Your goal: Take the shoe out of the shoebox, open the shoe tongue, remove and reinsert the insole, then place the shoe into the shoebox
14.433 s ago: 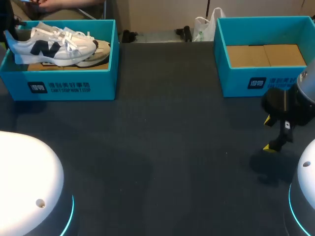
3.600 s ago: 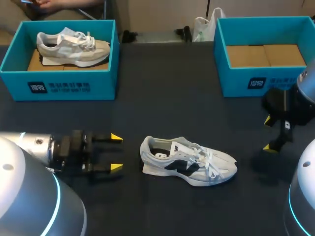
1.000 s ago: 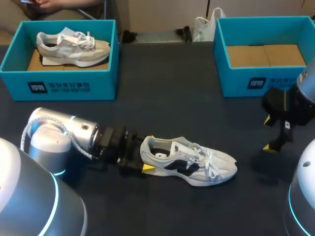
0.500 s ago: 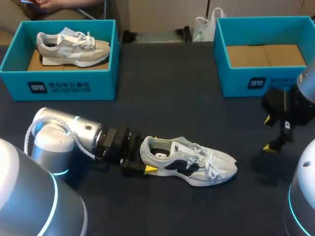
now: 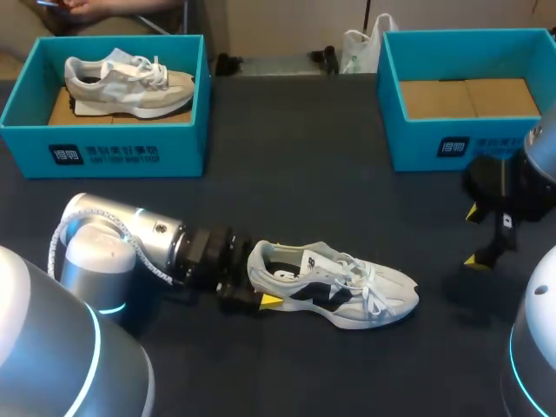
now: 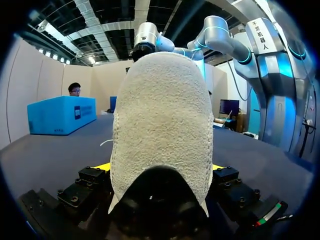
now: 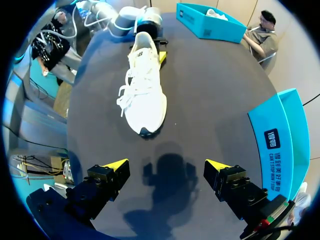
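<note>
While left fingers (image 5: pixel 270 301) clasp one shoe (image 5: pixel 347 291) | right fingers (image 7: pixel 116 165) spread, empty | other shoe (image 5: pixel 130 76) boxed | two shoeboxes (image 5: pixel 104 155) (image 5: pixel 452 148)

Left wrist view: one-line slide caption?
Left gripper clasping the heel of the white shoe on the dark table.

Shoes: two. One white shoe (image 5: pixel 334 291) lying on surface (image 5: pixel 287 191); one grey shoe (image 5: pixel 130 82) inside left box (image 5: pixel 201 87).
Boxes: two, both teal, open-topped: left box, right box (image 5: pixel 417 148).
Dark logo (image 5: pixel 104 155) on box front: one per box, two total.
Brown cardboard panels (image 5: pixel 469 97) on right box floor: two, side by side.
Robot arms: two: left arm (image 5: pixel 130 239), right arm (image 5: pixel 543 148).
Jaws: two sets, one per arm.
Surface: one, dark.
</note>
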Robot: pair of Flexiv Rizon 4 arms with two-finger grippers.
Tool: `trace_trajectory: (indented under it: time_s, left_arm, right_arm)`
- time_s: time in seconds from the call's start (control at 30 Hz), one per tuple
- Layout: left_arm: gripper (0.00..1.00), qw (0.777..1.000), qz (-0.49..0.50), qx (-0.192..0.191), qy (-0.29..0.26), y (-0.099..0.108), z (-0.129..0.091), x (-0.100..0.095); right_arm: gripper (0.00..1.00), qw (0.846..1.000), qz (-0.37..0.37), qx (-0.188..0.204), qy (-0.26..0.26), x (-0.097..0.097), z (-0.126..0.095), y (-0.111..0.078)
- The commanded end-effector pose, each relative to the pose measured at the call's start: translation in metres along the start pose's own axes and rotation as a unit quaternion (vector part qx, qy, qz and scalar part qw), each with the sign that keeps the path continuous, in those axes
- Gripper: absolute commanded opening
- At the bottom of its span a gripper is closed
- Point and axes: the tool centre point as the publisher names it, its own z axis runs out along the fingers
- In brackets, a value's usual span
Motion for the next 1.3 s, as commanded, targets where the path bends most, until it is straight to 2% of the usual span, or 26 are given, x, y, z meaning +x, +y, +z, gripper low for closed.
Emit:
trace_trajectory:
  time_s: [0.03, 0.13, 0.17, 0.5, 0.8, 1.3]
  left_arm:
    - [1.00, 1.000, 0.000, -0.001, -0.005, 0.000, 0.001, 0.001]
    - [0.06, 1.000, 0.000, -0.001, -0.010, 0.000, -0.001, 0.000]
    - [0.00, 1.000, 0.000, -0.001, -0.011, 0.000, -0.002, 0.000]
    - [0.00, 0.999, -0.003, 0.010, -0.052, -0.002, -0.018, -0.004]
    - [0.00, 0.997, -0.019, 0.005, -0.075, 0.001, -0.027, -0.006]
    - [0.00, 0.996, -0.027, 0.010, -0.083, 0.005, -0.034, -0.009]
  right_arm:
    - [1.00, 1.000, 0.000, 0.001, -0.001, 0.001, 0.000, 0.000]
    - [1.00, 1.000, 0.000, 0.001, -0.001, 0.001, 0.000, 0.000]
    - [1.00, 1.000, 0.000, 0.001, -0.001, 0.001, 0.000, 0.000]
    - [1.00, 1.000, 0.000, 0.001, -0.001, 0.001, 0.000, 0.000]
    - [1.00, 1.000, 0.000, 0.001, -0.001, 0.001, 0.000, 0.000]
    - [1.00, 1.000, 0.000, 0.001, -0.001, 0.001, 0.000, 0.000]
